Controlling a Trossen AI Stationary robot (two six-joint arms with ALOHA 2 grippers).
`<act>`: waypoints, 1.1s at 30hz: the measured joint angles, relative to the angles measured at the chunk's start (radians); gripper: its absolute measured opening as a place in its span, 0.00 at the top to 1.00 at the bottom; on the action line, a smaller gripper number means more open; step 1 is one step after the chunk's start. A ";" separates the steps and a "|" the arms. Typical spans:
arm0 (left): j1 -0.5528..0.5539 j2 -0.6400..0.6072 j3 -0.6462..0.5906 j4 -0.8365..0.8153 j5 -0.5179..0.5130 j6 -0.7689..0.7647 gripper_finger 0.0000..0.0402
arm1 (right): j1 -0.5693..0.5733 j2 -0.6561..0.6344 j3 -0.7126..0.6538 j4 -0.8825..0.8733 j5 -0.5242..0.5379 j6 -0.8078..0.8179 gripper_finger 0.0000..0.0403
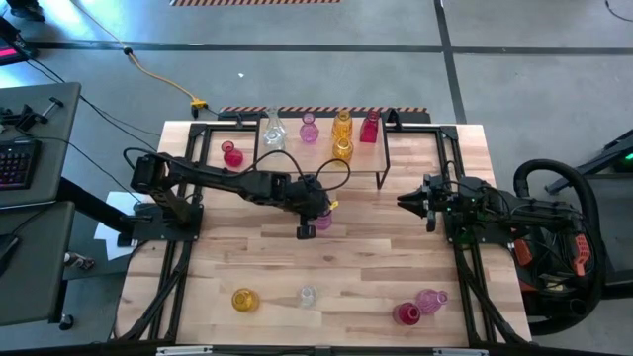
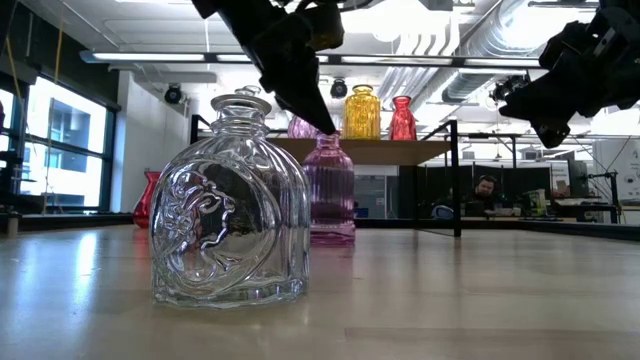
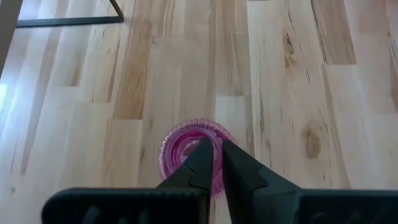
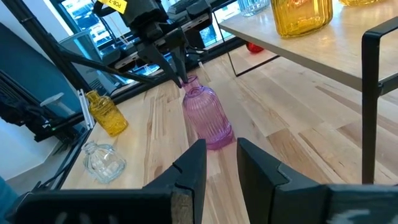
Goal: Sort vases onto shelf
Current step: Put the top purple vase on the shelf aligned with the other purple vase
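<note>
Two grippers: both above bench [image 1: 376, 257]
Left gripper [image 3: 214, 149]: clamped on pink vase [image 4: 207, 118] rim
Right gripper [image 4: 221, 155]: slightly apart, holding nothing
Shelf [image 1: 410, 153]: five vases

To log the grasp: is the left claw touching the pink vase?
Touching. In the right wrist view the left claw pinches the rim of the pink vase, which stands on the table.

yellow cable [image 1: 158, 74], keyboard [image 1: 15, 163], seated person [image 2: 485, 195]

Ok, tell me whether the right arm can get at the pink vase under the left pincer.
Probably not yet: the left pincer is closed on the pink vase at its neck, blocking a top grasp.
</note>
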 joint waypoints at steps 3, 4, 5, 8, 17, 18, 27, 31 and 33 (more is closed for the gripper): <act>0.006 0.000 0.000 -0.007 -0.001 -0.007 0.95 | 0.000 0.000 0.000 -0.003 0.000 0.000 0.83; 0.006 0.000 0.000 -0.010 -0.002 -0.010 0.95 | 0.000 0.000 0.000 -0.004 0.000 0.000 0.83; 0.007 0.000 0.000 -0.013 -0.004 -0.011 0.94 | 0.000 0.000 0.000 -0.005 0.000 0.000 0.83; 0.010 0.000 0.000 -0.018 -0.007 -0.022 0.91 | 0.000 0.000 0.000 -0.007 0.000 0.000 0.83; 0.011 0.000 -0.001 -0.022 -0.025 -0.025 0.80 | 0.000 0.000 0.000 -0.010 0.000 0.000 0.83; 0.012 0.000 -0.001 -0.024 -0.021 -0.025 0.79 | 0.000 0.000 0.000 -0.010 0.000 0.000 0.83; 0.020 0.009 -0.001 -0.036 0.005 -0.007 0.76 | 0.000 0.000 0.000 -0.011 0.000 0.000 0.83; 0.021 0.015 -0.001 -0.040 0.014 -0.031 0.76 | 0.000 0.000 0.000 -0.012 0.000 0.000 0.83; 0.021 0.020 -0.001 -0.040 0.016 -0.047 0.76 | 0.000 0.000 0.000 -0.012 0.000 0.000 0.83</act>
